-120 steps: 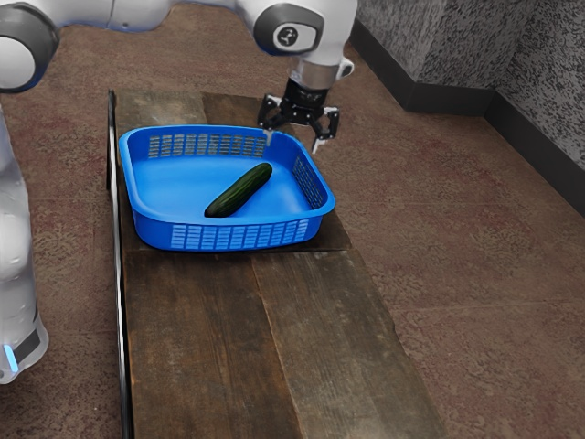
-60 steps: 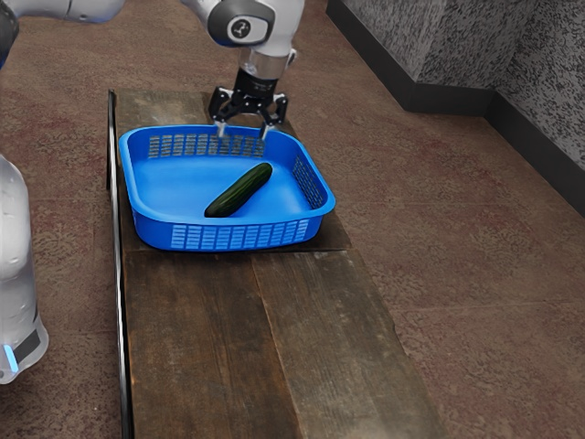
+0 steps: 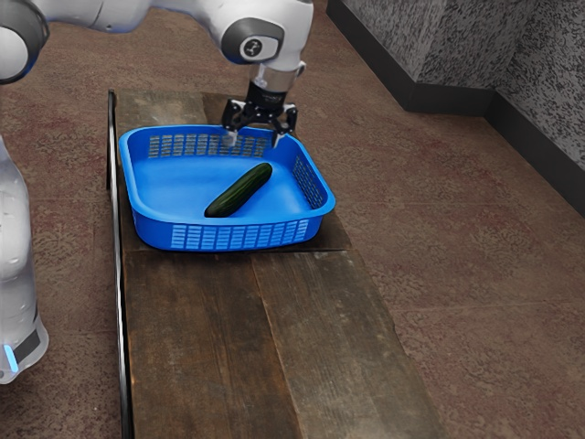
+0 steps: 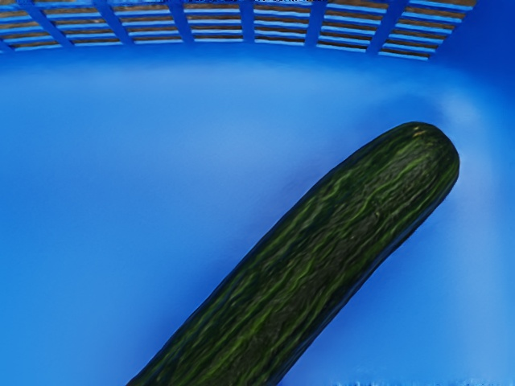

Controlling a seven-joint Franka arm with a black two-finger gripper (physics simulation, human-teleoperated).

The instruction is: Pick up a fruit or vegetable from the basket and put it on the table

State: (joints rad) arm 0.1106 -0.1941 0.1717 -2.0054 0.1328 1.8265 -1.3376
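My gripper hangs in the exterior view over the far part of the blue basket, its two fingers spread apart with nothing between them. A dark green cucumber lies on the basket floor, slanted, below the gripper and nearer the camera. In the wrist view the cucumber lies under my hand on the blue floor, one rounded end showing. The slotted wall of the basket stands beyond it.
The basket stands on a narrow wooden table, whose bare boards extend toward the camera. A dark metal edge runs along the table's side at the exterior view's left. Grey walls with a dark skirting rise at the back right.
Over the last second my hand has swung toward the exterior view's left, then slightly back to the right and a little lower over the basket. The cucumber and basket have stayed put.
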